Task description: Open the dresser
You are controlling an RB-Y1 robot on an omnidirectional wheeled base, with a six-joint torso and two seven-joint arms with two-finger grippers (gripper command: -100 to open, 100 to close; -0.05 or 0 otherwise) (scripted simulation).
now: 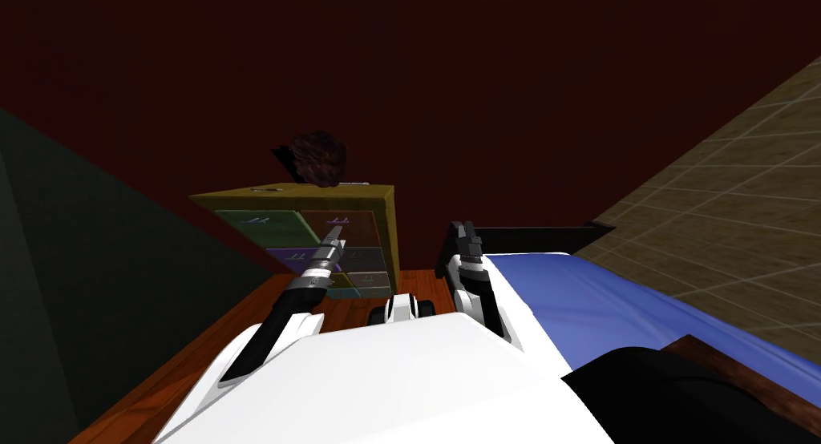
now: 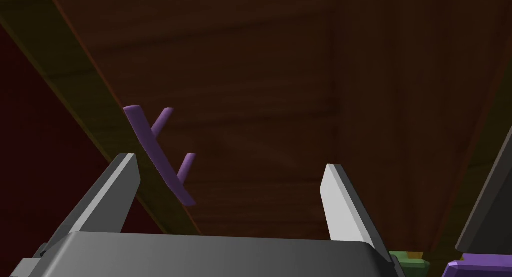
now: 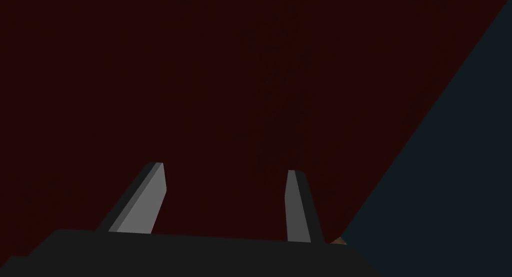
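Dresser (image 1: 361, 255) straight ahead against the dark red wall. Olive frame, drawer fronts in mixed colours. A dark lumpy thing (image 1: 319, 160) sits on top. Bed (image 1: 593, 295) with a blue cover to my right, wood floor (image 1: 184, 359) below.

Left arm reaches to the upper right drawer (image 2: 280, 114), which has a brown front. Left claw (image 2: 230, 166) is wide open and holds nothing.

Handle (image 2: 157, 156) is a purple bar on two short posts, standing off the brown front. It lies ahead of the claw and inside its span, but close by one finger (image 2: 117, 189) and well off the mid-line. No contact, as far as I can tell.

The bar's long axis crosses the line between the fingertips at a slant, not square to it.

Right claw (image 1: 465, 231) is held up beside the bed's head end, fingers parted, empty, and well apart from the dresser. The left arm is the nearer.

Judgement: this is the reach stage. No grasp yet, and the drawer looks flush with its neighbours.
- **Next move:** shift sideways to centre the bar, roll the wrist a little to square up, then advance and close.
- **Risk:** the near finger may strike the bar or a post, or an off-centre pinch may slip on the pull.
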